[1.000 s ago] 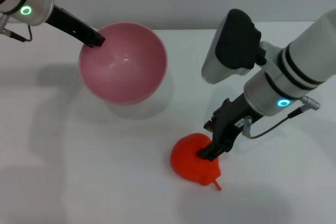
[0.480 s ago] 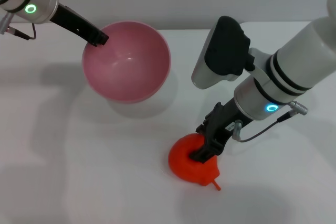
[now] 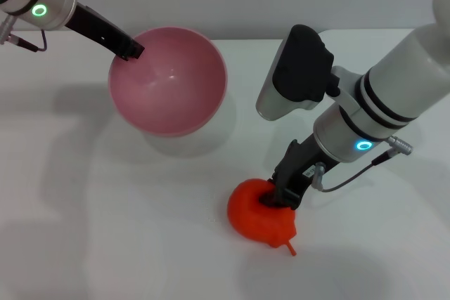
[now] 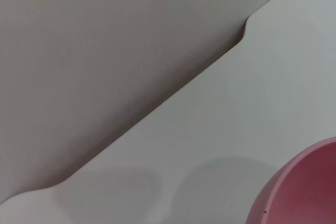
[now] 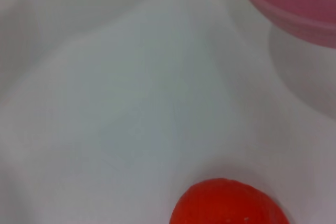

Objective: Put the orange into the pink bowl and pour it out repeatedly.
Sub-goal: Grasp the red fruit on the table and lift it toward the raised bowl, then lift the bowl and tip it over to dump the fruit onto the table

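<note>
Orange (image 3: 259,213), bumpy red-orange fruit, sits on white surface (image 3: 105,230); right tool (image 3: 280,197) closing on it. Left tool (image 3: 129,52) grips glossy pink plastic bowl (image 3: 169,82) rim. Next: lift, carry over bowl, release.

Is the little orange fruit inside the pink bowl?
No, the small red-orange bumpy fruit lies on the white table, apart from the round glossy pink plastic bowl, which is empty.
</note>
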Robot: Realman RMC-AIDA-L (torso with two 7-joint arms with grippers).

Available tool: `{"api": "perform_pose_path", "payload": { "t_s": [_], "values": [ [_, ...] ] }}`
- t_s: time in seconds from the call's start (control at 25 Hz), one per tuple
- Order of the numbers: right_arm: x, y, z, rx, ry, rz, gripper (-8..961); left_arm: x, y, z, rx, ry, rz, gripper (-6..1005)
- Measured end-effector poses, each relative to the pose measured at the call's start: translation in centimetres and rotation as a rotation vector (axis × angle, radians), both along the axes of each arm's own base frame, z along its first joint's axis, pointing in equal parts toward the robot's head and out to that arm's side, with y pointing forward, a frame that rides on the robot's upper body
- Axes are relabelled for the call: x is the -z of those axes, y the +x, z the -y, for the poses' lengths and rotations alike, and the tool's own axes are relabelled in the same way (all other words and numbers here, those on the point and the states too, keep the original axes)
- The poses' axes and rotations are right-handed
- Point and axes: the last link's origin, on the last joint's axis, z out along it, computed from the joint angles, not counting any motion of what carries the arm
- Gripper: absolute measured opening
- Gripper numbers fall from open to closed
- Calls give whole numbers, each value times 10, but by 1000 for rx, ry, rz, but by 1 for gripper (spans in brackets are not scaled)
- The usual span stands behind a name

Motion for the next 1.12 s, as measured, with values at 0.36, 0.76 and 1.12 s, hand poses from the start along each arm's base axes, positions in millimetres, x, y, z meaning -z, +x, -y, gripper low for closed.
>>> {"api": "perform_pose_path", "payload": {
  "t_s": [0.36, 0.76, 1.12],
  "values": [
    [-19, -3, -8, 41, 84, -55, 152, -4, -5, 0, -12, 9, 1, 43],
    [-132, 8, -26, 63, 544, -88, 64, -6, -5, 1, -20, 11, 1, 43],
    [-171, -62, -5, -183, 601, -333, 49, 19, 12, 7, -2, -44, 26, 43]
  ]
}}
